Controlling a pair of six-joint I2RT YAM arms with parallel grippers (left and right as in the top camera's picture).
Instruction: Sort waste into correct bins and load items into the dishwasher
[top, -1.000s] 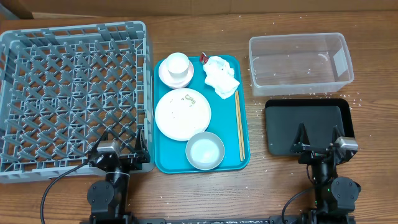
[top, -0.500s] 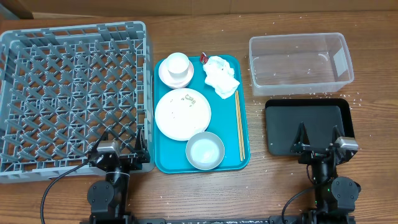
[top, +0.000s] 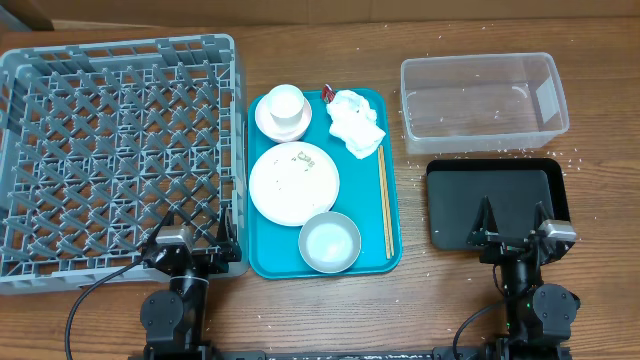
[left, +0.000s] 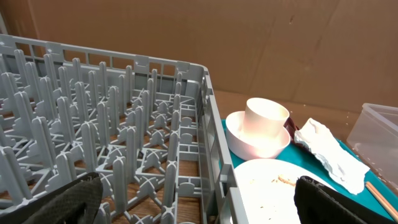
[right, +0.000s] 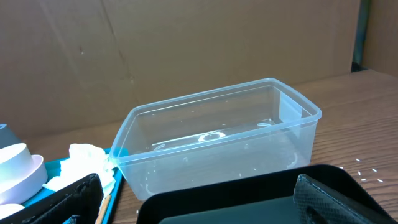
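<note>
Waste on the teal serving tray (top: 262, 258) comes to one crumpled white napkin (top: 356, 122) at its far right corner and one small red wrapper (top: 327, 93) just beside it. Pale grains (top: 571, 158) lie scattered on the wood around the bins. The dishes number four: one white cup (top: 284, 101) standing in one small white bowl (top: 268, 122), one round white plate (top: 293, 183) with food specks, and one steel-grey bowl (top: 329, 242) nearest the arms. One pair of chopsticks (top: 385, 200) lies along the tray's right edge.

There are two bins, a clear tub (top: 481, 61) and a black tray (top: 495, 200) in front of it. One grey dish rack (top: 115, 150) sits left of the serving tray.

The left wrist view shows the rack's upright pegs and the cup's side, which the overhead flattens. The right wrist view shows the tub's see-through walls.

The left gripper (top: 190, 240) and right gripper (top: 512, 222) both have their fingers spread apart, holding nothing.
</note>
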